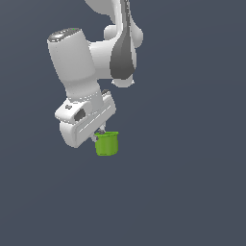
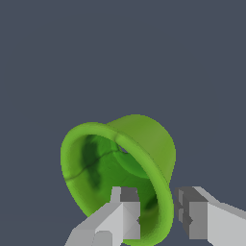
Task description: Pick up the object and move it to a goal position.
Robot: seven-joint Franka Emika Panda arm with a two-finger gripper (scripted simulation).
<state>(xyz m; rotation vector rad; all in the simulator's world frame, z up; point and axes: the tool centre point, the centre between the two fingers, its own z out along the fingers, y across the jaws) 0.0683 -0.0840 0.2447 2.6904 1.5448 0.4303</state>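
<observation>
The object (image 1: 107, 144) is a small bright green cup with a flared rim. In the exterior view it sits right under my white gripper (image 1: 99, 133), slightly toward that view's right. The wrist view looks into its open mouth (image 2: 110, 168). My gripper (image 2: 160, 216) straddles the rim wall. One finger (image 2: 126, 214) is inside the cup and the other finger (image 2: 194, 216) is outside, and the jaws are open around the rim. My hand hides part of the rim in the exterior view.
A plain dark grey-blue surface fills the background of both views. The white arm (image 1: 96, 53) reaches down from the top of the exterior view. No other objects or goal marker show.
</observation>
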